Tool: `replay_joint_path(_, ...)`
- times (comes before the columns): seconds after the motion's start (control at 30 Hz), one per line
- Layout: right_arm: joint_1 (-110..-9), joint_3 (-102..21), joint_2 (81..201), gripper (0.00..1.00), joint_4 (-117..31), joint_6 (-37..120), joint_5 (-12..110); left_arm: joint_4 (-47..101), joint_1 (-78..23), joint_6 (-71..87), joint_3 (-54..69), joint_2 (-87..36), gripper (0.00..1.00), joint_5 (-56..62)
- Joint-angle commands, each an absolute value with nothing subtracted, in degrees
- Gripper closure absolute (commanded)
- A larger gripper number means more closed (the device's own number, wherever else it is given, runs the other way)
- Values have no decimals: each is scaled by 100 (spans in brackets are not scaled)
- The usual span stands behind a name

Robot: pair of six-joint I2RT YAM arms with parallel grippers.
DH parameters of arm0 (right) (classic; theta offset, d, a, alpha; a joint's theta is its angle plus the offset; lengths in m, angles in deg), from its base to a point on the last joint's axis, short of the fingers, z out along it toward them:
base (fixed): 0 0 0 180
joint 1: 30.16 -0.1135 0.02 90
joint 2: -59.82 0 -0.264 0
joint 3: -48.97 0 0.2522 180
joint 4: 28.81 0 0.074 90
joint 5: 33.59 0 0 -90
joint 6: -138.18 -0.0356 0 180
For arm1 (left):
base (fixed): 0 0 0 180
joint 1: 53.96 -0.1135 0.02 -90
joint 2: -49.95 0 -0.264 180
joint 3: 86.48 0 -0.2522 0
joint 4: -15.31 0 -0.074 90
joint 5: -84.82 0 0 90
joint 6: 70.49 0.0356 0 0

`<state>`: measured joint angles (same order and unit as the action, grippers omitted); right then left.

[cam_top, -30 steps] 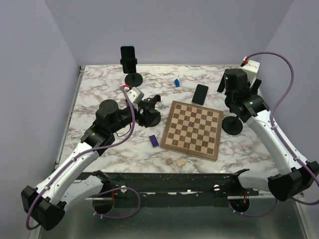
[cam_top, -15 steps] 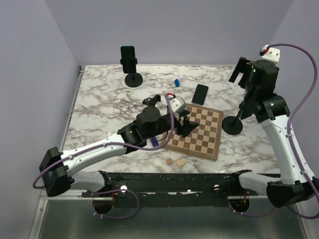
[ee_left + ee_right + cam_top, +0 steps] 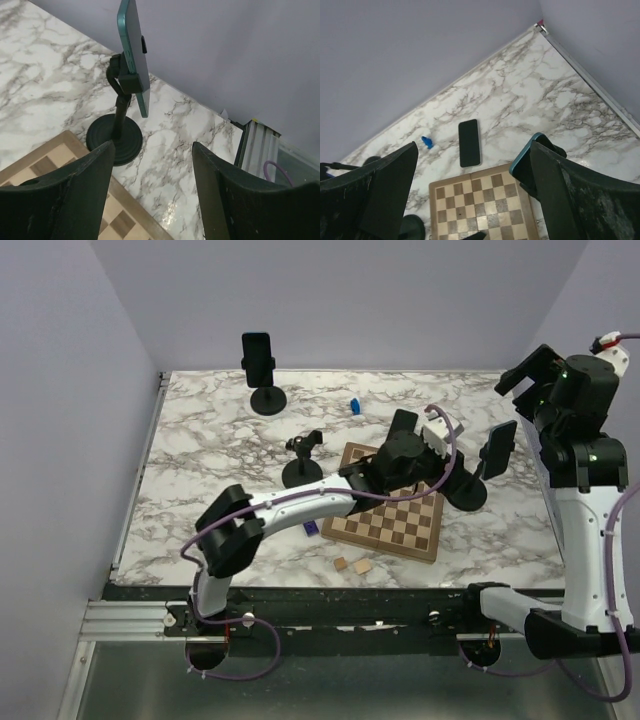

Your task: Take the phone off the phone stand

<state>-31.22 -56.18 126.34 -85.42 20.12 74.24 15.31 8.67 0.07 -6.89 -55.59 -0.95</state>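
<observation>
The phone (image 3: 134,55) sits clamped in the phone stand (image 3: 125,140), just beside the chessboard's (image 3: 395,525) right edge. My left gripper (image 3: 152,149) hovers over the board near it, jaws wide apart, empty; my right gripper (image 3: 474,145), raised off the board's far right corner, likewise. Pulling sideways could tip the stand onto the board. The clamp's (image 3: 131,82) grip behind the phone is hidden

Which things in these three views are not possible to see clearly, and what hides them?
Top view: fingers of the left gripper, hidden under its own wrist; the flat black phone, partly behind that arm.
Left wrist view: the teal phone on the black stand is edge-on; screen unseen.
Right wrist view: much of that phone, behind a finger of the right gripper.
</observation>
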Motion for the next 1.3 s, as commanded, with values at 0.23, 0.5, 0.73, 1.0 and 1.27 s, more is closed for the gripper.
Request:
replay_joint_path(0.23,-3113,-6101,11761,1,-8650,1506,7030,1037,831,-1404,-3104,-8103,29,-258)
replay_joint_path(0.5,-3113,-5953,11729,1,-8564,1601,6890,1303,691,-1933,-3635,-8681,31,232)
replay_joint_path(0.73,-3114,-5692,11576,1,-8415,1603,6707,1336,631,-1851,-4173,-9129,46,996)
replay_joint_path(1.0,-3113,-5657,11635,1,-8618,1977,6738,1403,560,-1725,-4340,-9296,70,1378)
replay_joint_path(1.27,-3114,-5085,11741,0,-8907,2200,7024,1272,183,-1352,-4124,-9173,95,2937)
